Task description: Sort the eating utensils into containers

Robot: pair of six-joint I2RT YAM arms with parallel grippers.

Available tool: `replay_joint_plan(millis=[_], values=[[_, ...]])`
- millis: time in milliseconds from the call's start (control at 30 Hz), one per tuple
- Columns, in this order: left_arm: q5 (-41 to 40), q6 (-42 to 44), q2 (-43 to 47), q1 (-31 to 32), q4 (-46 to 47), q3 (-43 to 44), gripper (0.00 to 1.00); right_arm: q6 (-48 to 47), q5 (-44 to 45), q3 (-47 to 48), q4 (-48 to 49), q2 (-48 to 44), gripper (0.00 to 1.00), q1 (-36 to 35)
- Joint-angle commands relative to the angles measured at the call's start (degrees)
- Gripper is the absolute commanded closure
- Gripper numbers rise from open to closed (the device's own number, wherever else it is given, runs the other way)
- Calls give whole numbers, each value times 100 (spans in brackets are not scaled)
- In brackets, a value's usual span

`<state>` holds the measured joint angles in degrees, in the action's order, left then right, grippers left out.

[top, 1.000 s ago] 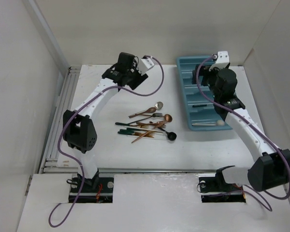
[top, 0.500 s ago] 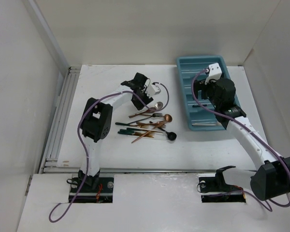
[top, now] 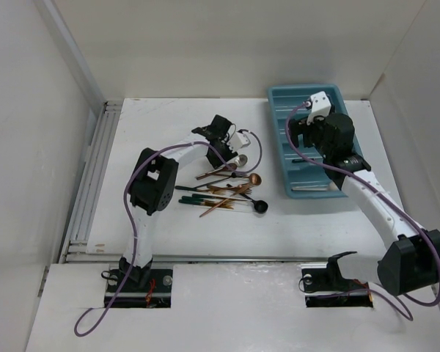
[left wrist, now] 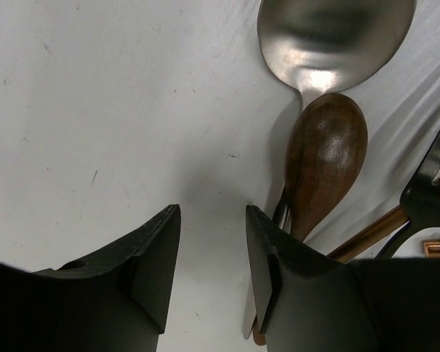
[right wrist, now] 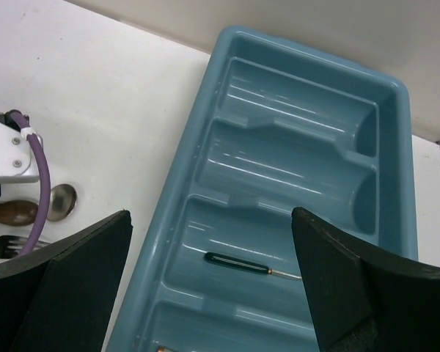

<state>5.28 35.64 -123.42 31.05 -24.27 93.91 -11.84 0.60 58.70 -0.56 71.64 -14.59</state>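
The eating utensils (top: 224, 192) lie in a loose pile mid-table: copper, gold, dark green-handled, and one black round-headed spoon (top: 259, 207). My left gripper (top: 227, 155) is open and low at the pile's far end. In the left wrist view its jaws (left wrist: 213, 213) straddle bare table, just left of a brown spoon bowl (left wrist: 326, 158) and a silver spoon bowl (left wrist: 336, 33). My right gripper (top: 302, 139) is open wide and empty above the teal tray (top: 301, 89). One dark green-handled utensil (right wrist: 238, 264) lies in a tray compartment (right wrist: 205, 183).
A black fork (left wrist: 433, 183) and a copper handle (left wrist: 367, 235) lie right of the left jaws. White walls enclose the table on the left, back and right. A metal rail (top: 88, 183) runs along the left edge. The left arm's purple cable (top: 253, 143) loops beside the pile.
My left gripper has swung from the back of the table down to the far end of the utensil pile. My right gripper has shifted slightly over the tray.
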Motion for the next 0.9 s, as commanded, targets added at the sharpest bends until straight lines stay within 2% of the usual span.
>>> replay_joint_plan(millis=[0,200,333,400,600,867], values=[[42,-48,-184,-2,-183,5,62,-108,45,222,82,-184,6,-18],[1212,-593,528,-327,-183,92,52,-170,107,-42,29,-466,6,-18],[1265,-532,591,-327,-245,154,52,-170,2,-43,29,-519,6,-18],[985,-392,520,-275,-297,101,54,-170,1,-43,29,-571,6,-18],[834,21,310,-222,-359,-320,55,-223,116,-43,-32,-677,6,-18],[667,-39,71,-169,-438,-180,57,-275,239,-95,-85,-739,6,-18]])
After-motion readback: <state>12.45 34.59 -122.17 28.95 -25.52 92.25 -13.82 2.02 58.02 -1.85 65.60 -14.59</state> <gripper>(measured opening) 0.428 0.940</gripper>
